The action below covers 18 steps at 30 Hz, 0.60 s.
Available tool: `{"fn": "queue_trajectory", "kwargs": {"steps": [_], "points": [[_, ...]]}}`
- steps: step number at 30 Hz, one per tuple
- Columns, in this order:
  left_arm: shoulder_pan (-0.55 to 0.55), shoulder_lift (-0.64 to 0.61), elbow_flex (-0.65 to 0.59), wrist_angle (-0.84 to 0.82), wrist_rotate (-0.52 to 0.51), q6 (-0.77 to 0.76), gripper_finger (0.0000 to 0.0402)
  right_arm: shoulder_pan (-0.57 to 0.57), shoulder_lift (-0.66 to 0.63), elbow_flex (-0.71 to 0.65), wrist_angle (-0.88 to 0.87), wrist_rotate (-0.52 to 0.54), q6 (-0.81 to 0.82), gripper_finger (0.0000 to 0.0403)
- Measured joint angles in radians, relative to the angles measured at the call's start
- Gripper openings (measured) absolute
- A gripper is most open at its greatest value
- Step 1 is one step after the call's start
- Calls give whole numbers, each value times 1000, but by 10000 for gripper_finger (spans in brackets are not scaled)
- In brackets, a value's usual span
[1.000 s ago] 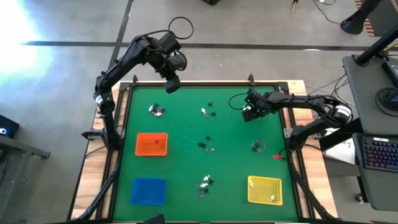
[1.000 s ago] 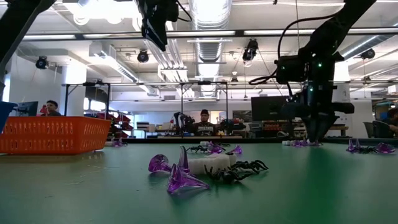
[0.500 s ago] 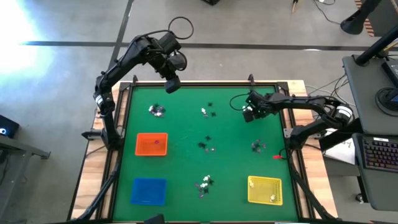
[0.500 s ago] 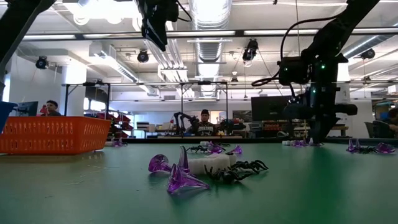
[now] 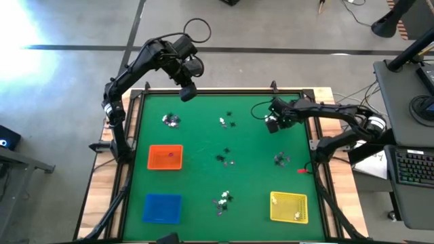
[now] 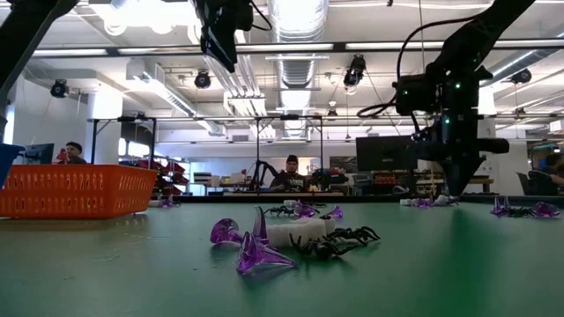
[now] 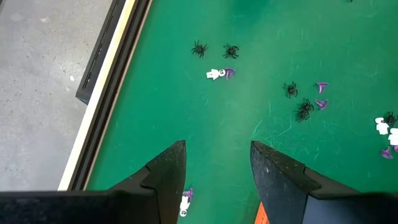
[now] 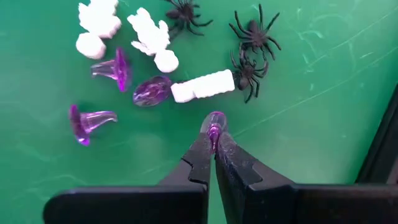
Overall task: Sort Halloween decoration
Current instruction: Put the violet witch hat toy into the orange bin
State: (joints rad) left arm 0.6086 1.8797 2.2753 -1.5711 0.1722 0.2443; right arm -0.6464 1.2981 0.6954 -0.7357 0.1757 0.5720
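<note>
A: High view: right gripper is held above the green table, far right part; left gripper is parked at the far edge, fingers apart.

B: Right wrist view: a purple trinket is pinched only at the tips, so it could be lost w/ any jolt and dropped among the black spiders.

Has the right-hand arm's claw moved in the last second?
Yes. In the low view, the right gripper has risen off the green table, fingers pinching a purple trinket.
</note>
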Motion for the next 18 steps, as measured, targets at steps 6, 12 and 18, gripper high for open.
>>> {"fn": "queue_trajectory", "kwargs": {"steps": [6, 12, 18], "points": [[0, 0, 0, 0, 0, 0, 162, 0, -91, 1, -14, -79, 0, 8], [0, 0, 0, 0, 2, 0, 162, 10, -228, 2, -8, -147, 0, 8], [0, 0, 0, 0, 25, 20, 162, 27, -345, 3, 48, -245, -23, 8]]}}
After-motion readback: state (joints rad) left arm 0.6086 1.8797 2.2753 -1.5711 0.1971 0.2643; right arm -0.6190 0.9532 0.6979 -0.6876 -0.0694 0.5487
